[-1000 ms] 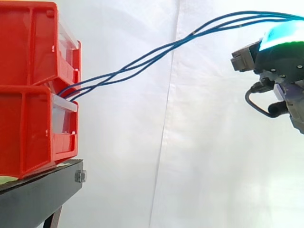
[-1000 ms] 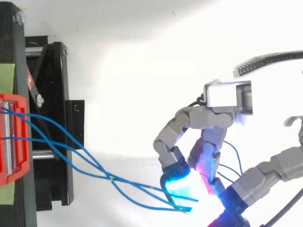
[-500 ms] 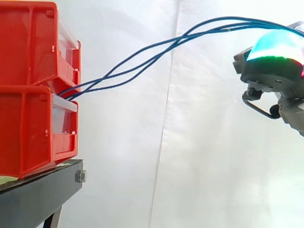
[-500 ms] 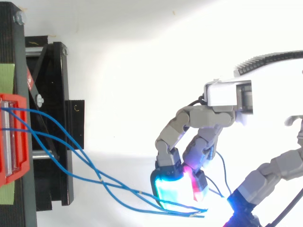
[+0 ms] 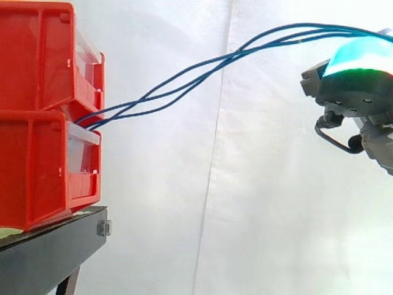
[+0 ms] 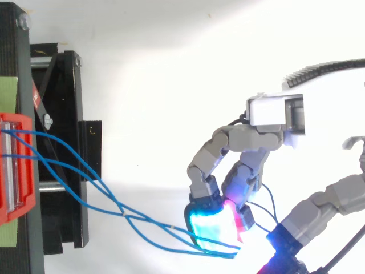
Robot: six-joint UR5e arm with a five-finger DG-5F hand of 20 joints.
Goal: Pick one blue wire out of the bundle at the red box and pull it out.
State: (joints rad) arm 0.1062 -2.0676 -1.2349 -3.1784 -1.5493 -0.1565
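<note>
The hand (image 6: pixel 239 140) is gripping the blue wires (image 6: pixel 125 214) with its fingers curled around them. Several strands are running together over its glowing cyan pad. In the side view the strands are arching over the top of the hand (image 5: pixel 359 92), then sloping down through the air and crossing one another. They are entering the gap between the two stacked red bins (image 5: pixel 37 166), which are sitting on the black bench (image 5: pixel 49 252) — the white curtain (image 5: pixel 184 215) is hanging behind.
</note>
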